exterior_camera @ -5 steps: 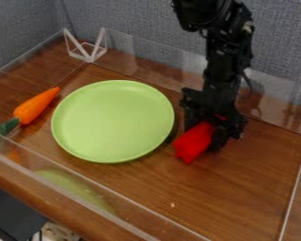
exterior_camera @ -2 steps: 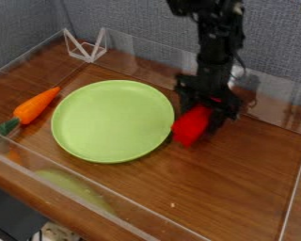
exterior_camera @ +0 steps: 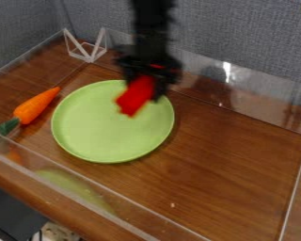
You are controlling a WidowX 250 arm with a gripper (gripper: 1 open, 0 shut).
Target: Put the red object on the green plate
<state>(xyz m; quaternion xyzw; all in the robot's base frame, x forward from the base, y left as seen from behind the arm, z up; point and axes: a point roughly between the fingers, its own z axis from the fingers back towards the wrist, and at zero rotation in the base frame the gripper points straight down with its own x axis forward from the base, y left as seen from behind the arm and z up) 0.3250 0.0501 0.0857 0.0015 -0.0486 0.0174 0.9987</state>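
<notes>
With the jaws point(exterior_camera: 146, 77) pinching the red object point(exterior_camera: 135, 96), early release could drop it across the rim of the green plate point(exterior_camera: 112, 137) below them.

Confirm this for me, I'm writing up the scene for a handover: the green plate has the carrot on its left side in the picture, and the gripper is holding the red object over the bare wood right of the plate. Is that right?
Not quite: the camera view shows the gripper holding the red object over the green plate. The rest holds.
</notes>
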